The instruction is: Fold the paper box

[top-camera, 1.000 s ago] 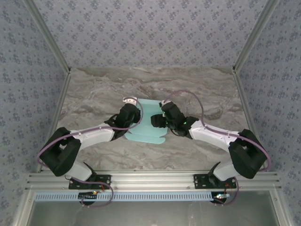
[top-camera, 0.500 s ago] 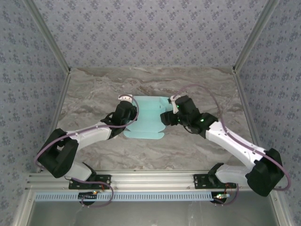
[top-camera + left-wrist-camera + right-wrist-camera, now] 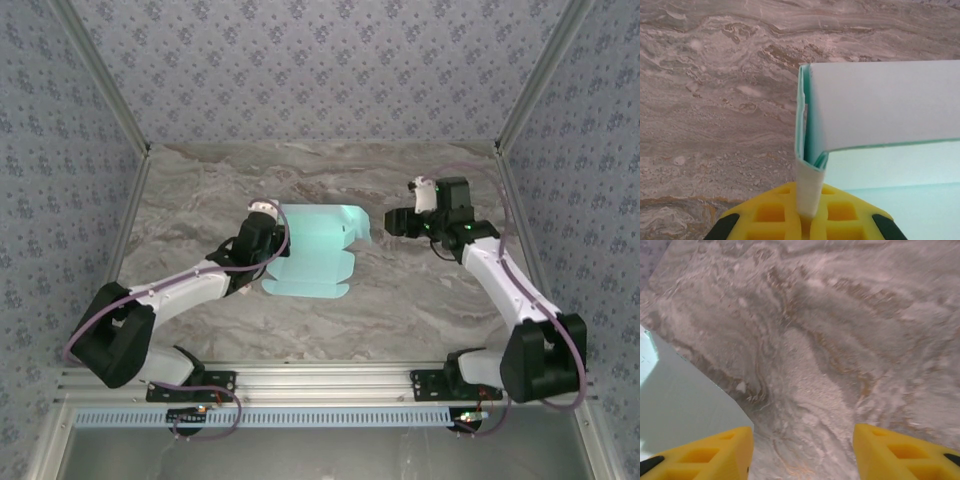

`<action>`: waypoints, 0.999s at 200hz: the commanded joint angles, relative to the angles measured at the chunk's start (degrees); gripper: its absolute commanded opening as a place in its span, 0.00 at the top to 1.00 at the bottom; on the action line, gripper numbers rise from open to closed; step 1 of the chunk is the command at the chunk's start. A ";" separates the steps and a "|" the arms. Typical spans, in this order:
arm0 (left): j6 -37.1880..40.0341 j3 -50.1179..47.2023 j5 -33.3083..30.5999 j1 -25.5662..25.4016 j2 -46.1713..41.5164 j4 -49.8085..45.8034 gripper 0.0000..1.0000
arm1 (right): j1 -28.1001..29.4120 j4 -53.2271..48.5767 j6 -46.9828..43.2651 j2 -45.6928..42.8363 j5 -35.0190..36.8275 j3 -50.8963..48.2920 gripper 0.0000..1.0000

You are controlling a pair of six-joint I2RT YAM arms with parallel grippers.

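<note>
My left gripper (image 3: 268, 214) is shut tight on the paper box (image 3: 318, 252), gripping it at its far left corner. The box lies on the marble table (image 3: 200, 190) around the middle, a little to the left, as a pale turquoise sheet. Its near edge ends in rounded flaps and its far right corner has a notch cut into it. In my left wrist view, my left gripper (image 3: 807, 220) has its yellow fingers (image 3: 770, 215) pressed together on a narrow folded strip of the paper box (image 3: 880, 105). The strip stands up between the fingers. Beyond the strip a broad panel is lifted off the layer beneath it, pale on top with a greener edge along the fold. The veined table (image 3: 715, 100) stretches away to the left. My right gripper (image 3: 395, 220) hangs to the right of the box, near its far right corner but apart from it, with a strip of bare marble between. Its jaws stand apart and hold nothing. In my right wrist view, my right gripper (image 3: 802, 450) shows its two yellow fingers (image 3: 900, 455) at the bottom corners with bare table (image 3: 840, 340) between them. One corner of the paper box (image 3: 680, 405) reaches in from the lower left edge.
</note>
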 commanded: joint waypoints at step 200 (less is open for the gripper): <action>-1.11 3.24 3.75 0.21 -0.37 -1.57 1.00 | 8.40 8.67 -6.87 9.81 -18.62 1.62 0.41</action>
